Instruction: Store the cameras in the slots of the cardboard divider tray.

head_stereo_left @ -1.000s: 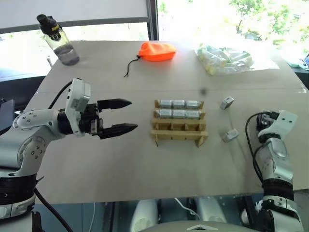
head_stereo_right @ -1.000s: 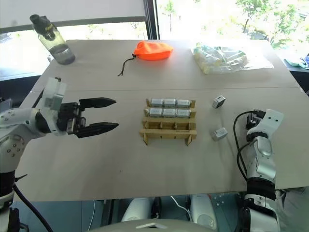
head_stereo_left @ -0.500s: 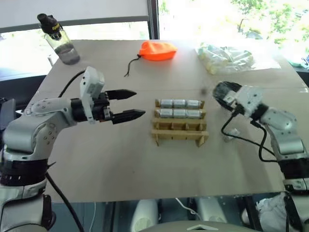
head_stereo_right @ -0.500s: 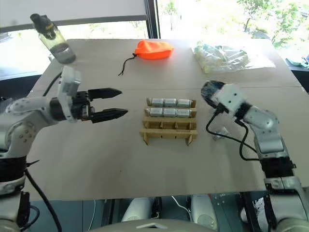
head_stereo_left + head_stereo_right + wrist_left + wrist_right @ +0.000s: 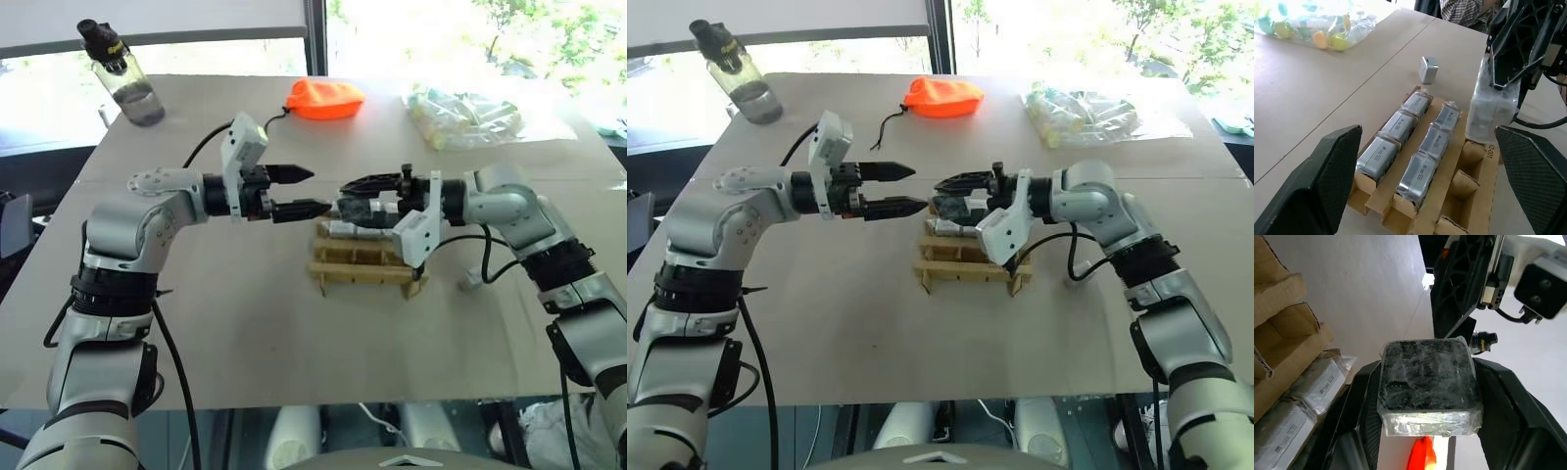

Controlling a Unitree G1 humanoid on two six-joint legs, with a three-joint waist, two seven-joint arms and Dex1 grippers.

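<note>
The cardboard divider tray (image 5: 361,266) sits mid-table; its two back rows hold several wrapped cameras (image 5: 1397,126) and the front slots are bare. My right gripper (image 5: 342,199) hovers over the tray's left end, shut on a plastic-wrapped camera (image 5: 1427,387). My left gripper (image 5: 319,191) is open and points right, its tips just short of that camera (image 5: 1492,105). One loose camera (image 5: 1428,69) lies on the table past the tray's far end. Another loose camera (image 5: 471,278) lies by the right arm's cable.
A water bottle (image 5: 122,73) stands at the back left. An orange pouch (image 5: 325,100) and a clear bag of pale items (image 5: 468,117) lie along the back. A person in a checked shirt (image 5: 1464,12) sits beyond the table's right side.
My right arm swung in from the table's right edge to above the tray, carrying the wrapped camera. My left gripper moved right, and the two now almost meet tip to tip.
</note>
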